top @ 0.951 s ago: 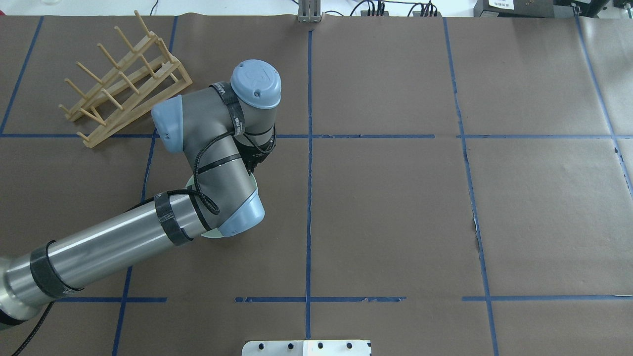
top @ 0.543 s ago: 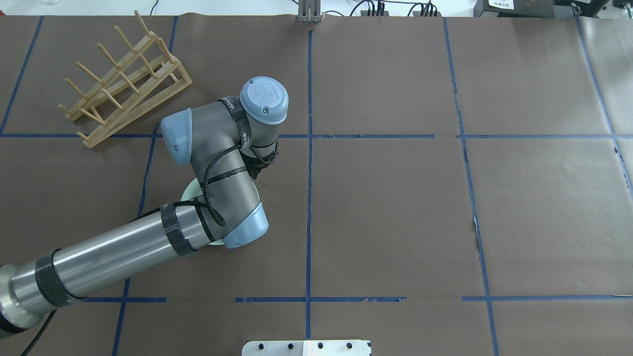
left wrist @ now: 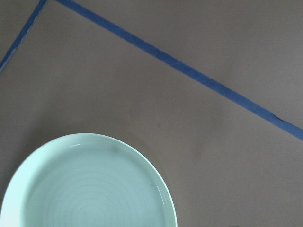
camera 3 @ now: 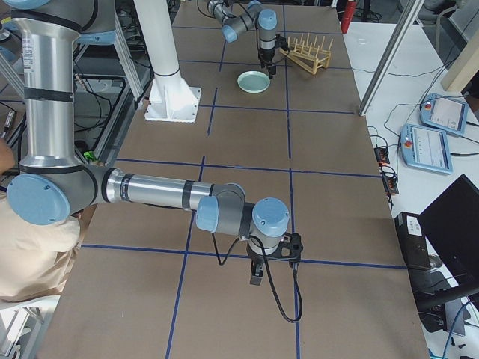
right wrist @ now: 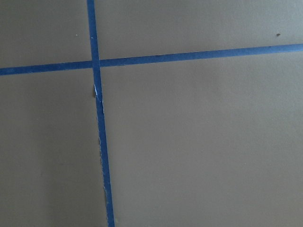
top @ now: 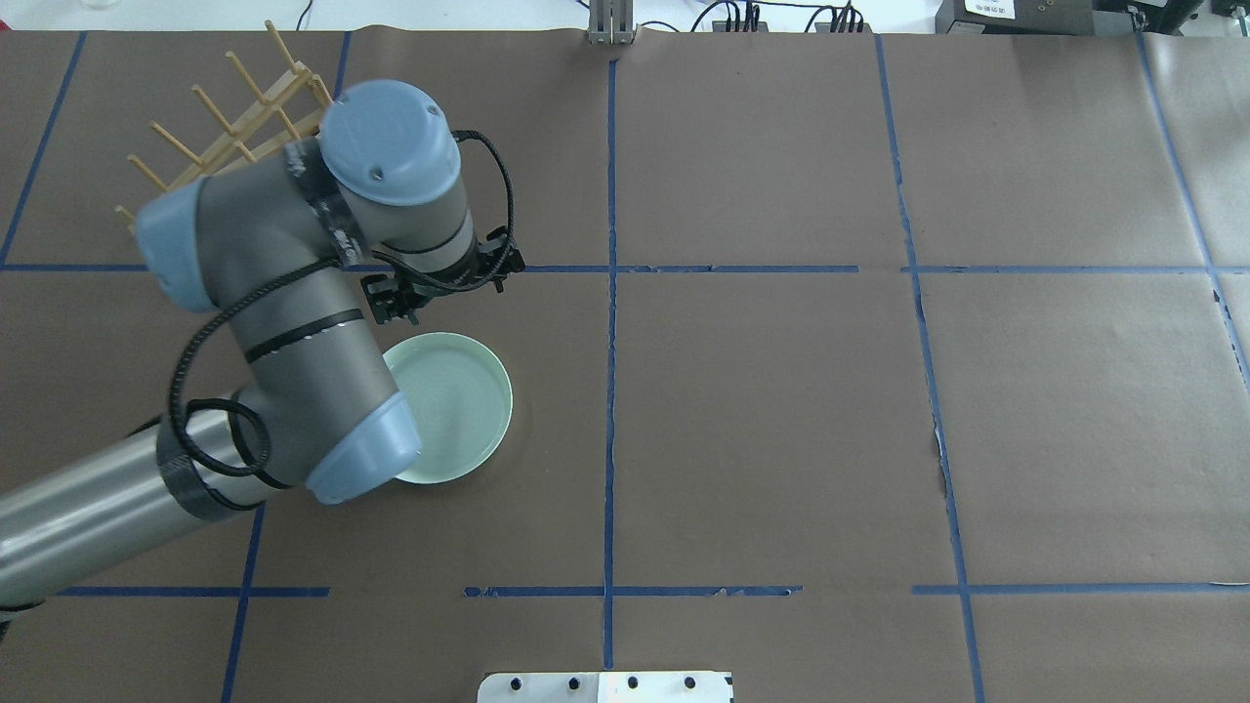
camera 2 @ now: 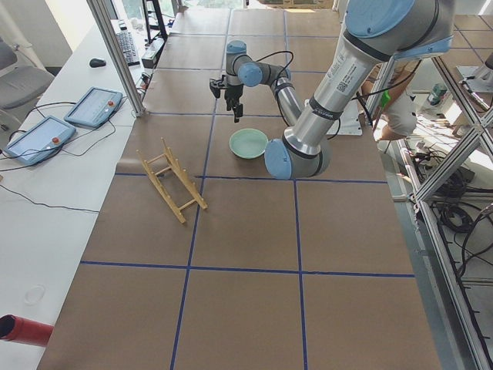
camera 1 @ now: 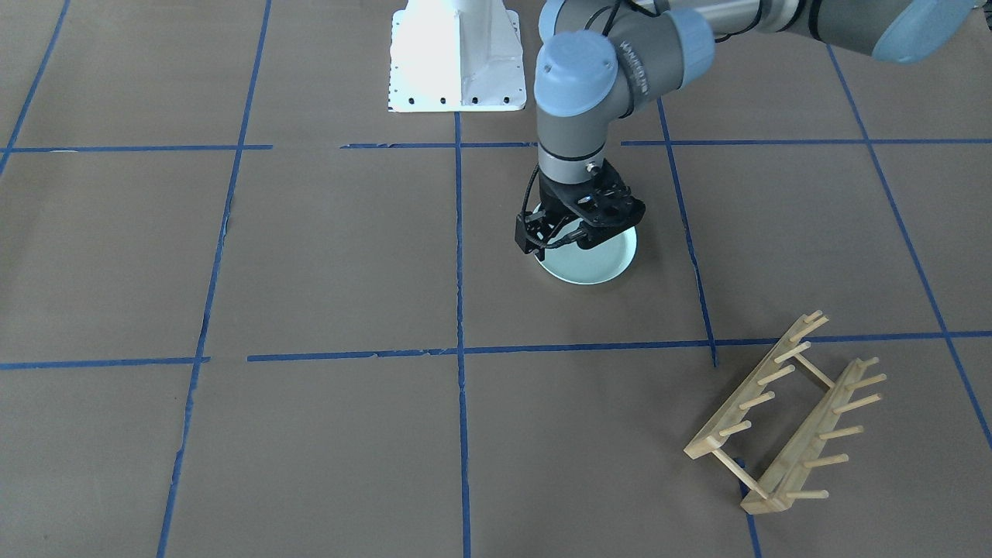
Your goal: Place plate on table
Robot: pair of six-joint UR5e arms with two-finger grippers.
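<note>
The pale mint-green plate (top: 459,405) lies flat on the brown table (top: 781,410), inside a taped square. It also shows in the front view (camera 1: 597,263) and fills the lower left of the left wrist view (left wrist: 90,189). My left gripper (top: 441,285) hangs above the plate's far rim with its jaws spread, open and empty, clear of the plate; in the front view (camera 1: 577,231) it overlaps the plate's edge. My right gripper (camera 3: 271,269) shows only in the right side view, low over bare table far from the plate. It is open.
The light wooden peg rack (camera 1: 783,418) stands beyond the plate, partly hidden by my left arm in the overhead view (top: 225,107). The white robot base (camera 1: 457,54) sits at the table's near edge. Blue tape lines (right wrist: 97,118) cross the paper.
My left arm has lifted, uncovering the plate. The plate stays flat in the same spot.
</note>
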